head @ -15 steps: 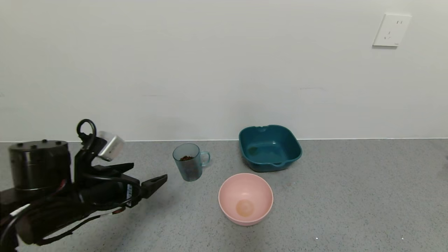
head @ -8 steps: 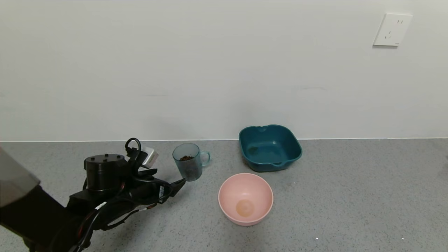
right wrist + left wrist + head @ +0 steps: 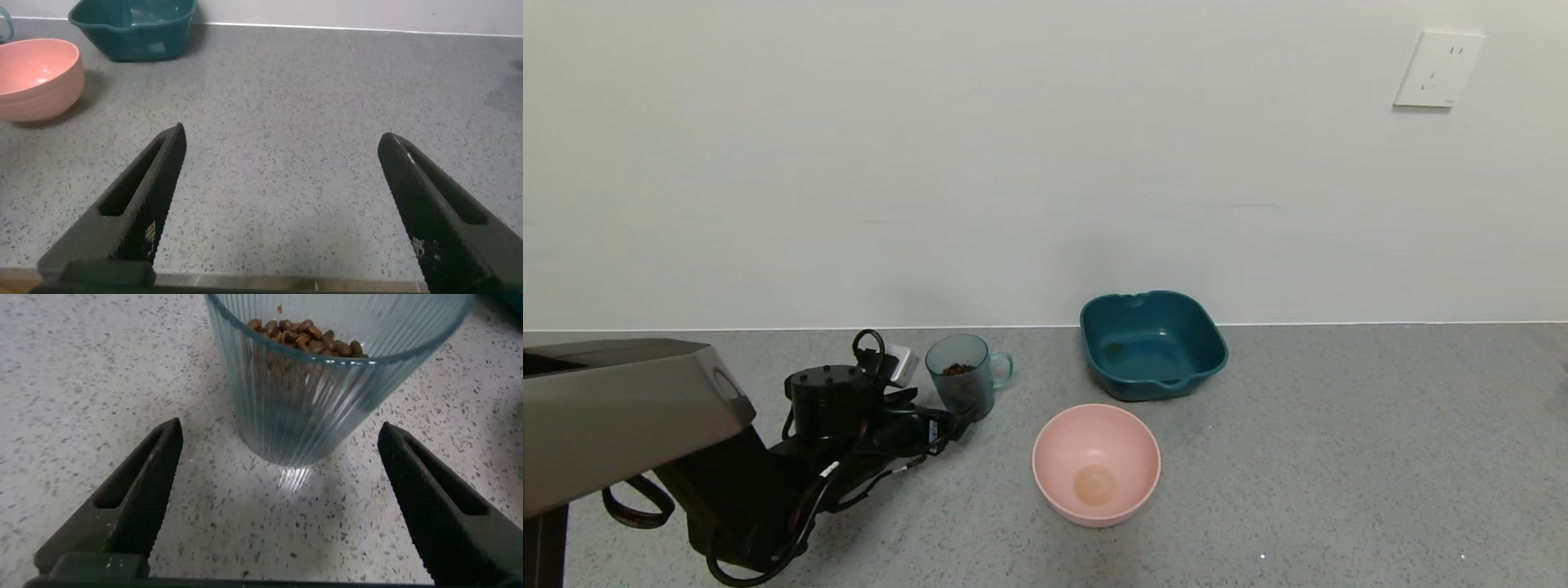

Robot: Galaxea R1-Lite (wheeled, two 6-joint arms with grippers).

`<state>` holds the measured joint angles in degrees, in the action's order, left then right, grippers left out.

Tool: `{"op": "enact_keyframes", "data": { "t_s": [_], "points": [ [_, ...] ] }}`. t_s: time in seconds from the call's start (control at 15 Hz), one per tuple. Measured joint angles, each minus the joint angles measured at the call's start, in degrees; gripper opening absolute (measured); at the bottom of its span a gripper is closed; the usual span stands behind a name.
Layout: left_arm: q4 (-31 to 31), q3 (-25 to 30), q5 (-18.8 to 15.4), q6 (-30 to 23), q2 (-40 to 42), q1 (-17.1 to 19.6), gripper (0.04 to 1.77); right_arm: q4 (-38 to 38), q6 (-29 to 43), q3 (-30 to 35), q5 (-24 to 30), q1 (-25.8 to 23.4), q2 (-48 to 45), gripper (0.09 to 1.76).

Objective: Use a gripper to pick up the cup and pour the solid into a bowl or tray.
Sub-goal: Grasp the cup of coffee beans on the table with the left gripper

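Reaching low across the counter [image 3: 1298,457] in the head view, the left gripper [image 3: 956,418] sits at the foot of the cup [image 3: 962,377], which stands upright just ahead of it; the bowl [image 3: 1095,464] lies nearer the front than the cup and off to its right. In the left wrist view the fingers [image 3: 135,498] are spread wide, the cup centred between them but not yet touched, the solid [image 3: 302,336] heaped near its rim. Closing this low could tip the cup and spill. In the right wrist view the right gripper [image 3: 282,212], also spread, hangs idle over bare counter, the bowl well apart from it.
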<state>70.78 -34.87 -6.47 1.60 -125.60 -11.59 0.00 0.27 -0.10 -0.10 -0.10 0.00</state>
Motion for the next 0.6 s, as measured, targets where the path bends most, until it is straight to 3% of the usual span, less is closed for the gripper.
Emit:
{"op": "enact_keyframes", "data": {
  "t_s": [0.6],
  "points": [
    [-1.4,-6.83,-0.11,-2.39,-3.95,-1.5,1.72,0.0,-0.02,0.0,-0.01,0.0,0.02,1.71]
  ]
}}
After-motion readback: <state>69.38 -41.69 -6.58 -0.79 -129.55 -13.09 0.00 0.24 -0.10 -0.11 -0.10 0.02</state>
